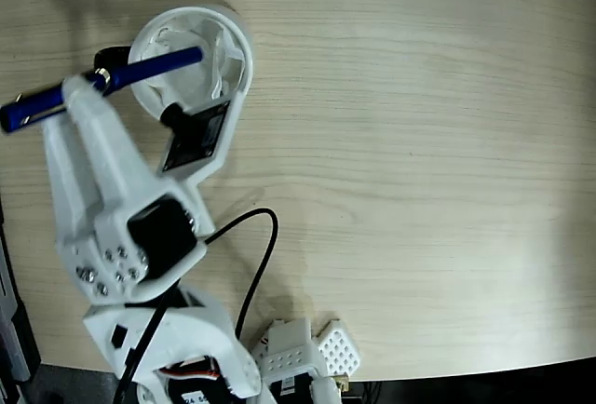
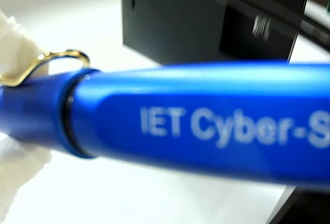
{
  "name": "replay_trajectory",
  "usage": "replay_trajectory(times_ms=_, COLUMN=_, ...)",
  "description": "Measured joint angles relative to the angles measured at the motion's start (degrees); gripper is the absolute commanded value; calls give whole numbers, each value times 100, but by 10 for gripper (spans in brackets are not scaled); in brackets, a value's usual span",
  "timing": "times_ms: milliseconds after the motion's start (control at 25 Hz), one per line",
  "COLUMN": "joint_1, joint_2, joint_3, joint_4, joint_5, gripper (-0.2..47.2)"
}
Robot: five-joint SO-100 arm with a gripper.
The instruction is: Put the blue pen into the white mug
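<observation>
Gripper [image 1: 93, 83] was clamped on the blue pen [image 1: 140, 71], held level; its far end reached over the white mug [image 1: 237, 50], ready for tipping in.

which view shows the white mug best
The fixed view. It shows the white mug from above, with its round rim, the pale inside and a dark handle at left, partly crossed by the blue pen and the arm. The wrist view is filled by the pen; no mug can be made out there.
</observation>
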Motion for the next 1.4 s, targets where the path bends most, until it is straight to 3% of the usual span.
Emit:
replay_trajectory(times_ms=320, joint_1=-237, joint_2=896, joint_3=896, joint_4=-114, joint_5=9, gripper=0)
replay_trajectory(times_ms=640, joint_1=-229, joint_2=976, joint_3=1802, joint_4=-387, joint_5=26, gripper=0)
replay_trajectory(times_ms=1120, joint_1=-97, joint_2=809, joint_3=1819, joint_4=-791, joint_5=35, gripper=1)
replay_trajectory(times_ms=1200, joint_1=-114, joint_2=800, joint_3=1819, joint_4=-879, joint_5=18, gripper=31)
replay_trajectory(times_ms=1280, joint_1=-132, joint_2=721, joint_3=1819, joint_4=-914, joint_5=35, gripper=96)
replay_trajectory(times_ms=1400, joint_1=-97, joint_2=721, joint_3=1819, joint_4=-932, joint_5=0, gripper=130)
